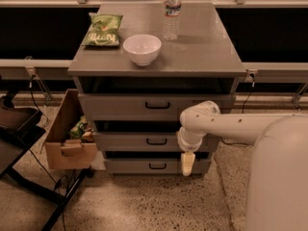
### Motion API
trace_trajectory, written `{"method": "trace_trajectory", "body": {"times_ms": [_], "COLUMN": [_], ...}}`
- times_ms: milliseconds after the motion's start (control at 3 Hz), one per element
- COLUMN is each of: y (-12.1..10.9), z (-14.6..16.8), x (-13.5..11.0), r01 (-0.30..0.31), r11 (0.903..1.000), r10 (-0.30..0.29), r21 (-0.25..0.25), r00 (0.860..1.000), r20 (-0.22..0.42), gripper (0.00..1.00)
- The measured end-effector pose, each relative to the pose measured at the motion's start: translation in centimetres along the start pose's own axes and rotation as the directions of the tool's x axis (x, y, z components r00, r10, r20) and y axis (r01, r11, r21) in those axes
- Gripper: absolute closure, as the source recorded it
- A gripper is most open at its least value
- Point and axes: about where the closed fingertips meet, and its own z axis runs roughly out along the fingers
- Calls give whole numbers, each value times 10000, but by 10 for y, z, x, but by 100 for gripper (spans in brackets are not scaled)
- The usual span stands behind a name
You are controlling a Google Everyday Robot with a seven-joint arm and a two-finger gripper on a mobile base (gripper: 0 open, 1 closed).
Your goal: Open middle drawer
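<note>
Counter (207,57): grey, drawers stacked beneath
Middle drawer (120,141): front looks shut, long axis running left to right
Hand (186,163): hangs pointing down before the lowest drawer (130,166), right of centre; whether apart or together cannot be told
Loop handle (156,141): up and left of the hand, apart from it
</note>
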Motion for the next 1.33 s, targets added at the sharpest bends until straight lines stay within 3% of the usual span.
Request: {"method": "trace_trajectory", "body": {"times_ms": [333,1000,1333], "y": [-33,-44,-44], "z": [13,52,62], "x": [6,14,16], "r01": [69,-450,-687], "r11": [10000,9978,9960], "r10": [-67,428,668], "r21": [48,-482,-566], "r00": [9994,9980,9972], "r20": [-345,-462,-336], "gripper": [0,0,18]}}
